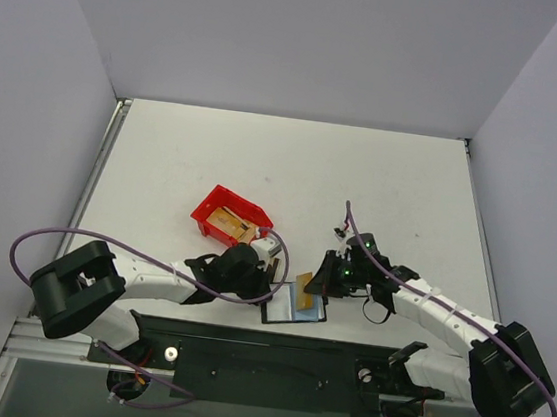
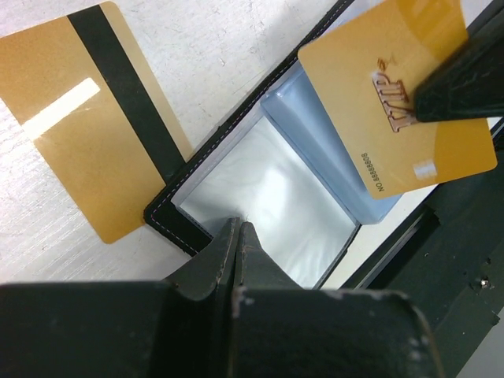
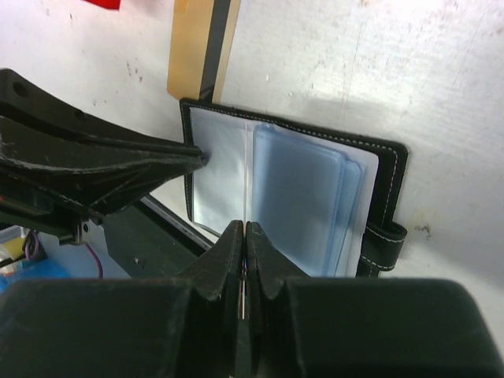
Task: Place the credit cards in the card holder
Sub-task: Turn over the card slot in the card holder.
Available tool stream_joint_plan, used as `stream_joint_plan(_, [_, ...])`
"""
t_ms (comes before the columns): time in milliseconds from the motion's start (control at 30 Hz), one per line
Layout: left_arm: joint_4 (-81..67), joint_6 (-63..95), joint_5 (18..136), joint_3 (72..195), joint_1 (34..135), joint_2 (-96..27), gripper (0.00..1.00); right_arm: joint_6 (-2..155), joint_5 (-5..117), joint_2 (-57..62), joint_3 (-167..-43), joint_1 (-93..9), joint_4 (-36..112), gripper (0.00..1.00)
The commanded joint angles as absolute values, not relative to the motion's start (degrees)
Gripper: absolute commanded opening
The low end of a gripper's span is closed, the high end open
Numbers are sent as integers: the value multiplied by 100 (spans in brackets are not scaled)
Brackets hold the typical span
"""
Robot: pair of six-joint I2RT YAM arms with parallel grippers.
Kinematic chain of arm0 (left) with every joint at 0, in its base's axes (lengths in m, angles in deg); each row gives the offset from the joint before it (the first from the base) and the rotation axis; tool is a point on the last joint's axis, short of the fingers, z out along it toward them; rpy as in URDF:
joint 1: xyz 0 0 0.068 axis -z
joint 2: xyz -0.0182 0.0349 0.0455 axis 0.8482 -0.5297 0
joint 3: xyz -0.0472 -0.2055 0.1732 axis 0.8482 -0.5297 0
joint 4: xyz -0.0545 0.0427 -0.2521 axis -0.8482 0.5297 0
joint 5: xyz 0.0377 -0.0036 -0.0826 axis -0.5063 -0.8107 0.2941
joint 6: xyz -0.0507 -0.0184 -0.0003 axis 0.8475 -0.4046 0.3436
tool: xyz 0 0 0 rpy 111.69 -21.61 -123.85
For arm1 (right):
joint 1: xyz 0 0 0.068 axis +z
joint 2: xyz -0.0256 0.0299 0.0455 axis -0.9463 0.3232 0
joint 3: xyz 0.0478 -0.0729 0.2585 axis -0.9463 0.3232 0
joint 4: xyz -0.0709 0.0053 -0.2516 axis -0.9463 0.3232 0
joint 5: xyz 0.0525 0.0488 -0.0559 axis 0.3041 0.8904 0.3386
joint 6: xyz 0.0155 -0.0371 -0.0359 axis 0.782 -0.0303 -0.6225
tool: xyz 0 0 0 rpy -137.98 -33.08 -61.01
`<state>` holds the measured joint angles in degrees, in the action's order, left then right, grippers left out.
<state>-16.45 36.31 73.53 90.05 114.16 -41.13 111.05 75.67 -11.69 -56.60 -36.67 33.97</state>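
1. The card holder (image 2: 169, 216) has a black cover edged in white stitching. Its sleeves, just ahead of the black left pincer (image 2: 238, 228), are pale silvery grey-blue.
2. The striped credit card (image 2: 87, 126), left of that pincer, is gold-tan with one black band and a pale cream strip.
3. The embossed credit card (image 2: 354, 94), to that pincer's upper right, is gold with coppery raised letters and small dark print.
4. The right pincer (image 3: 245, 228) is black, scuffed pale at its edges.
5. Beyond the left pincer, the bin (image 1: 203, 216) is red, the table (image 1: 362, 178) is white and the cables (image 1: 13, 257) are purple.
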Motion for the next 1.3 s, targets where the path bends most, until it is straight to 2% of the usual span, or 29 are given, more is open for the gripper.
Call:
stream_joint_plan(0, [-1767, 3692, 7341, 8870, 11435, -3934, 0, 11117, 7934, -1115, -5537, -3669, 3120, 0])
stream_joint_plan(333, [-1679, 3684, 7201, 8852, 11435, -3899, 0, 11021, 8294, -676, -5554, -3599, 2935, 0])
stream_joint_plan(633, [-1609, 3649, 7130, 8887, 11435, -3899, 0, 10792, 7890, -456, -5712, -3476, 3339, 0])
stream_joint_plan(933, [-1582, 3631, 7113, 8957, 11444, -3925, 0, 10844, 7855, -78, -5774, -3204, 3033, 0])
stream_joint_plan(1133, [-1547, 3613, 7113, 8992, 11435, -3925, 0, 11020, 8031, -148, -5677, -3177, 2681, 0])
stream_joint_plan(1267, [-1521, 3604, 7104, 9054, 11435, -3925, 0, 10933, 7751, -735, -5686, -3212, 2925, 0])
